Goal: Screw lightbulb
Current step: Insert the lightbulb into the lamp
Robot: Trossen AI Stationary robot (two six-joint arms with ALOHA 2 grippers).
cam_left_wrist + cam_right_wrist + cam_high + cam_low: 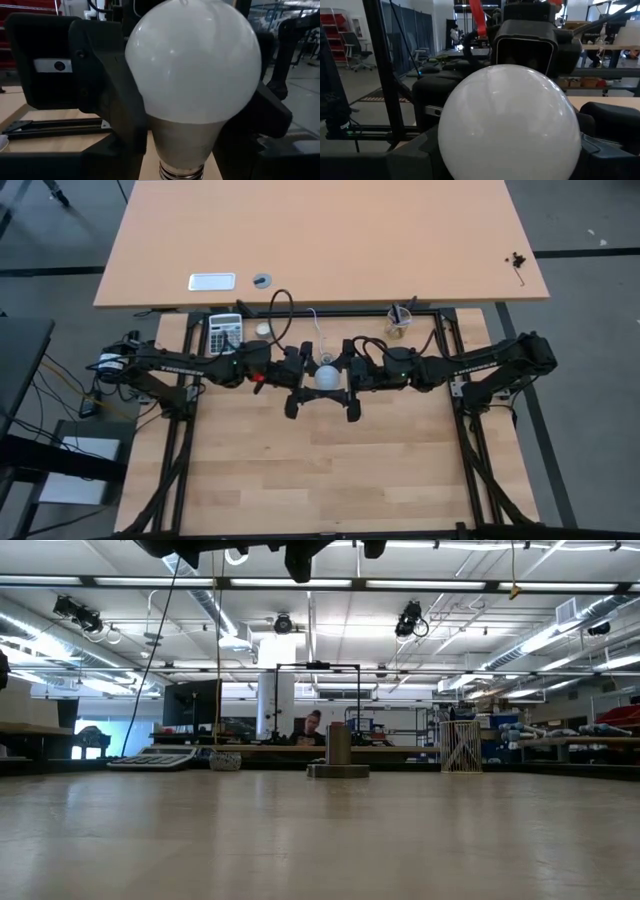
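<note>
High view shows the lightbulb [327,374] raised well above the socket base [338,762], held between both arms. The right gripper [341,373] is clamped on its white globe. The left gripper [308,372] flanks the bulb too, jaws apart; whether they press it, I cannot tell.

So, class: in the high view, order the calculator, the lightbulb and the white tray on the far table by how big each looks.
1. Calculator
2. White tray
3. Lightbulb, smallest, though raised between both grippers and so nearer the camera
</note>
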